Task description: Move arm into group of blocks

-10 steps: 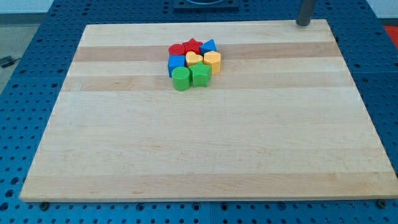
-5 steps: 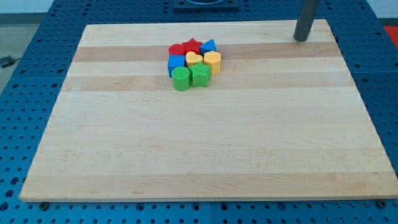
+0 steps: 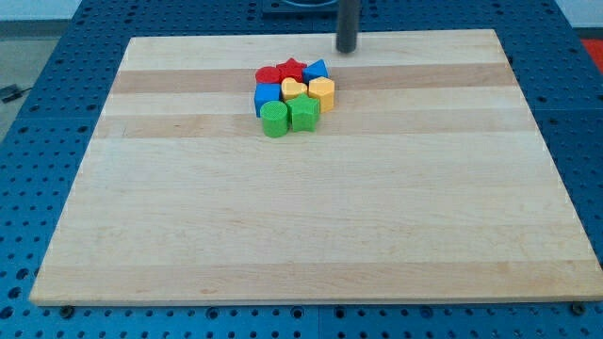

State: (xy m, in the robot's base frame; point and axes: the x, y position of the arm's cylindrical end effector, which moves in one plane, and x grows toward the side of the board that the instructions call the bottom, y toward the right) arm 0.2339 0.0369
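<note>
A tight group of blocks sits on the wooden board [image 3: 311, 217] near the view's top centre. It holds a red star [image 3: 292, 68], a red block [image 3: 268, 74], a blue block [image 3: 317, 70], a second blue block [image 3: 268, 95], a yellow heart [image 3: 294, 89], an orange block [image 3: 322, 91], a green cylinder [image 3: 275, 120] and a green block [image 3: 303, 114]. My tip [image 3: 347, 50] is on the board just above and to the right of the group, a short gap from the blue block.
The board lies on a blue perforated table [image 3: 38, 141]. A dark base shows at the view's top edge [image 3: 297, 8].
My tip has slid left along the board's top edge, from the top right corner to just above-right of the group. The blocks have not moved.
</note>
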